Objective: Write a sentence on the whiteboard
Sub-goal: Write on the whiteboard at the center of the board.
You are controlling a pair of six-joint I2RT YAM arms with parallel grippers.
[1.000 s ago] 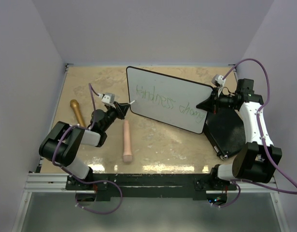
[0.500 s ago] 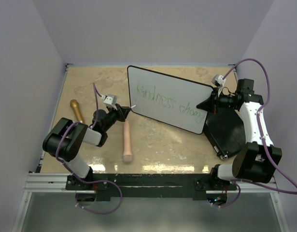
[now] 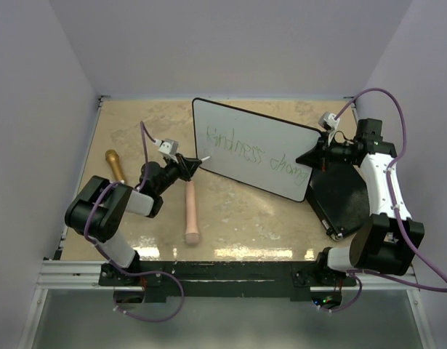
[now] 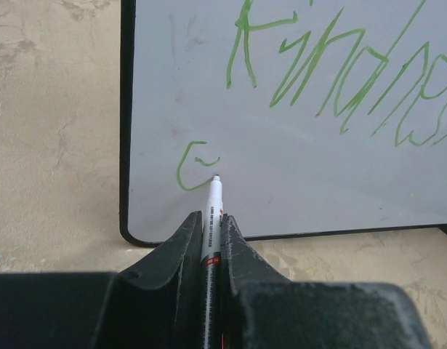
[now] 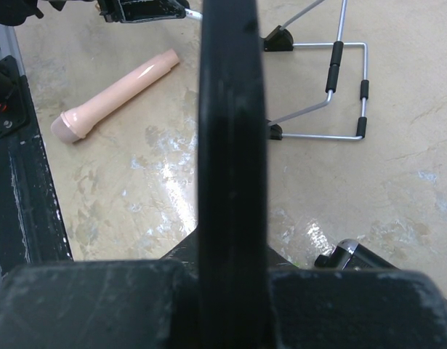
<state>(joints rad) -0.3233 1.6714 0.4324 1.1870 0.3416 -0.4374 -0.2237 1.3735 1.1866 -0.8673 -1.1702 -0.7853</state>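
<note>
Left hand [image 3: 190, 161] has brought its marker [image 4: 212, 207] onto the whiteboard's [image 3: 252, 125] lower-left corner.

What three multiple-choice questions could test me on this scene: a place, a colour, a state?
1. Where is the pen tip? A. near a whiteboard corner B. mid-whiteboard C. off the whiteboard
2. What colour is the writing? A. red B. green C. blue
3. The left hand is: A. open B. shut on the pen C. shut, empty
Answers: 1 A, the tip sits by the rounded corner; 2 B, the strokes are green; 3 B, it clamps the pen barrel.
</note>
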